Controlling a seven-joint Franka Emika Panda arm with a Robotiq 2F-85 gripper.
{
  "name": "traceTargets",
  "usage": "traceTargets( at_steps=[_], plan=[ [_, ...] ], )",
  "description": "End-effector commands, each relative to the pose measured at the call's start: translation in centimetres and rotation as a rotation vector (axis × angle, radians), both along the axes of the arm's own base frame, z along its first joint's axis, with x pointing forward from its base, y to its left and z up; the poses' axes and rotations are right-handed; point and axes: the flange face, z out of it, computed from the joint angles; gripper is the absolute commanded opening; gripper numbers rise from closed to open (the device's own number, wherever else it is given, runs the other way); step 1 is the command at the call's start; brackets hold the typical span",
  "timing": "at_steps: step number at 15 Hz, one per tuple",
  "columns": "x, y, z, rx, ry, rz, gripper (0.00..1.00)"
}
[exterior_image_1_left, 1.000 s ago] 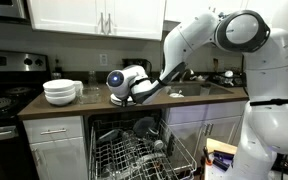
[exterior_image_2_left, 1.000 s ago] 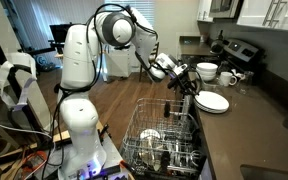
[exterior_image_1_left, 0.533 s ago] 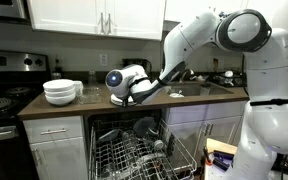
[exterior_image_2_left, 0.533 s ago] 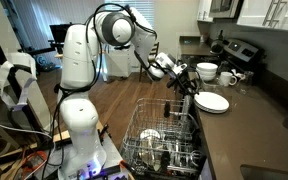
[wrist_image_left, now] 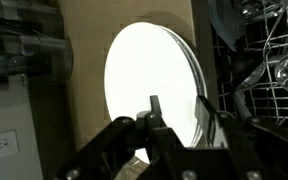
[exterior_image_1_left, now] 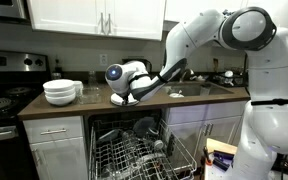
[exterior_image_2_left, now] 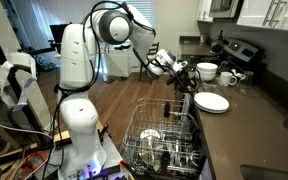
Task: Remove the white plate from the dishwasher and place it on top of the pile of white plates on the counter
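The pile of white plates (exterior_image_1_left: 121, 99) lies on the dark-brown counter (exterior_image_1_left: 84, 106), and it also shows in an exterior view (exterior_image_2_left: 212, 102). In the wrist view the top white plate (wrist_image_left: 144, 80) lies flat on the pile. My gripper (wrist_image_left: 181, 115) is open just above the pile's edge, one finger over the plate and one past its rim, holding nothing. The gripper shows in both exterior views (exterior_image_1_left: 127, 97) (exterior_image_2_left: 189, 84). The dishwasher (exterior_image_1_left: 134, 145) stands open below the counter with its wire rack (exterior_image_2_left: 164, 140) pulled out.
A taller stack of deep white bowls (exterior_image_1_left: 62, 92) (exterior_image_2_left: 207, 71) stands on the counter beside the pile. A dark round dish (exterior_image_1_left: 144, 127) and a white item (exterior_image_2_left: 151, 136) sit in the rack. A black stove (exterior_image_1_left: 2, 95) is at the counter's end.
My gripper has risen slightly above the pile of plates. The plates have not moved.
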Motion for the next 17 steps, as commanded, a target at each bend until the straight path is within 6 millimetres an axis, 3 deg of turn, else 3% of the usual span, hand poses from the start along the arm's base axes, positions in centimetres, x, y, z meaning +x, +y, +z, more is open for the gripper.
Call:
traceTargets(
  at_steps=[1,3,4,5,8,10,11,14,15,17],
  plan=[
    [-0.5,0.0,2.1,0.037,0.028,0.014,0.47],
    [-0.7,0.0,2.9,0.083,0.036,0.019,0.44],
    [-0.8,0.0,3.3,0.107,0.040,0.023,0.57],
    [-0.9,0.2,3.7,0.137,0.045,0.028,0.62],
    [-1.3,0.6,4.8,0.205,0.069,0.031,0.67],
    [-1.7,0.9,5.5,0.232,0.081,0.028,0.76],
    [-1.9,1.0,5.9,0.242,0.084,0.029,0.94],
    [-2.8,1.8,6.9,0.259,0.084,0.040,1.00],
    [-1.4,1.4,5.9,0.239,0.068,0.013,0.89],
    [-1.9,1.8,6.4,0.243,0.065,0.021,1.00]
  ],
)
